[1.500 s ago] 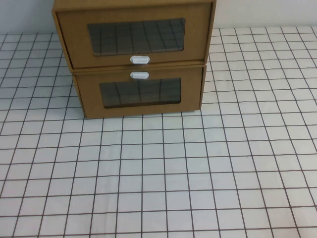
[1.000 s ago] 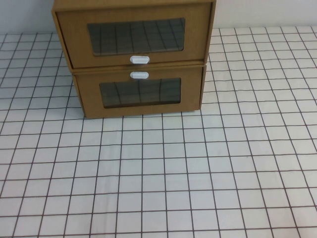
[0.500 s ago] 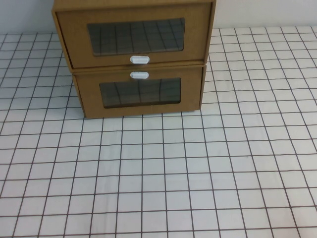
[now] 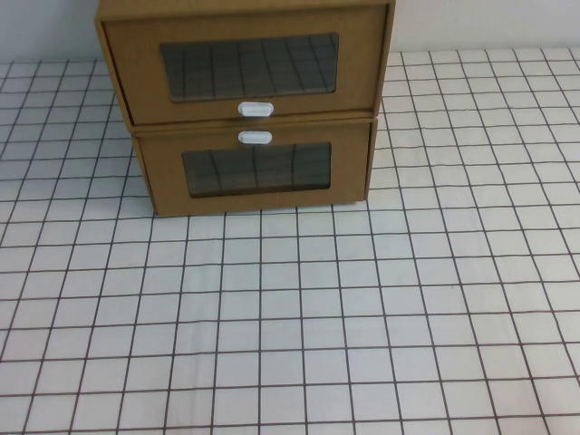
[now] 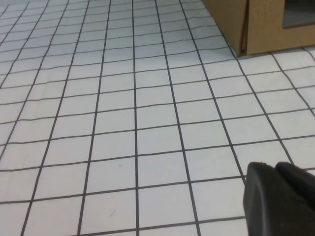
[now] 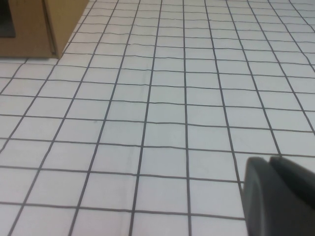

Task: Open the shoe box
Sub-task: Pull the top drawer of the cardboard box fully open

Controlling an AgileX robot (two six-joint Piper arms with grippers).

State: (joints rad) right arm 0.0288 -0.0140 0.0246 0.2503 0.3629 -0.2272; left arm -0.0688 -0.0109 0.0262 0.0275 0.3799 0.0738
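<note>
Seemingly left tool (image 5: 275, 171) and right tool (image 6: 270, 163) hover above gridded table (image 5: 147, 98).

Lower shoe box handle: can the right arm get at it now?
Probably yes: only checked tabletop lies between the right tool, low near the robot, and the white handle. The left tool sits low too.

No readable words, numbers, labels or brand marks are showing on the two stacked brown boxes (image 4: 352, 172) or the checked desk (image 4: 362, 317).
</note>
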